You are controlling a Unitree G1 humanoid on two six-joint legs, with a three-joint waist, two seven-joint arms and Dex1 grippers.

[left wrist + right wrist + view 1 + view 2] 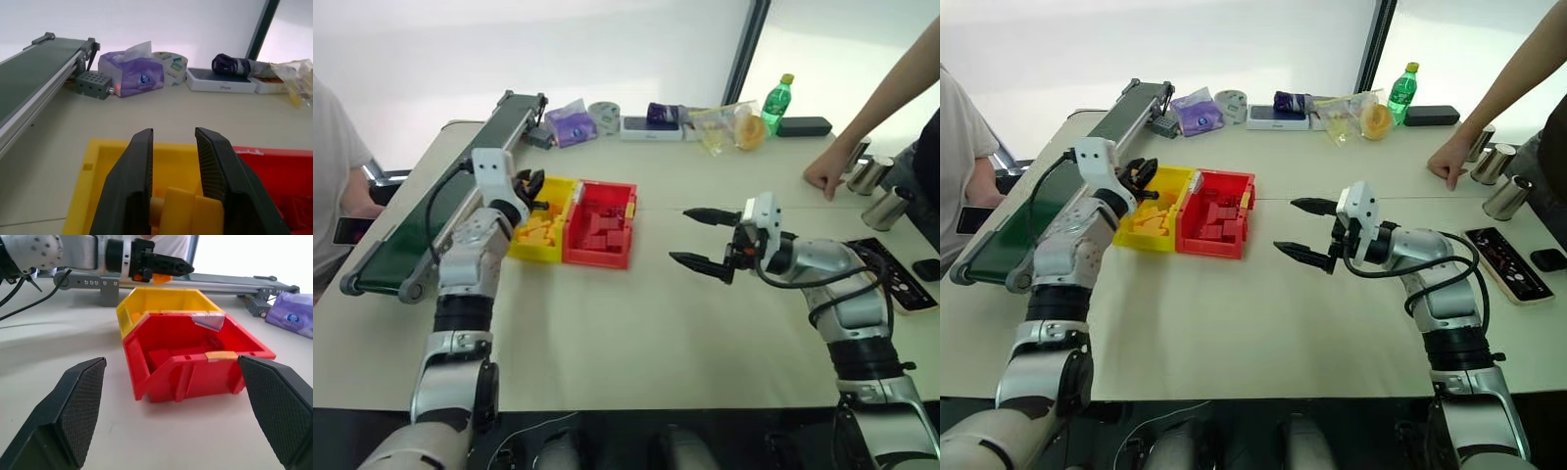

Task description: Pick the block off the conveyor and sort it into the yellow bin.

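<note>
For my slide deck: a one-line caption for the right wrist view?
Left tool holding a block above the yellow bin, red bin in front.

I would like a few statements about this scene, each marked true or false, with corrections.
1. The left hand holds the block above the yellow bin. True.
2. The right hand is shut. False: it is open and empty.
3. The red bin stands apart from the yellow bin. False: they are joined side by side.
4. A green bottle stands on the table. True.
</note>
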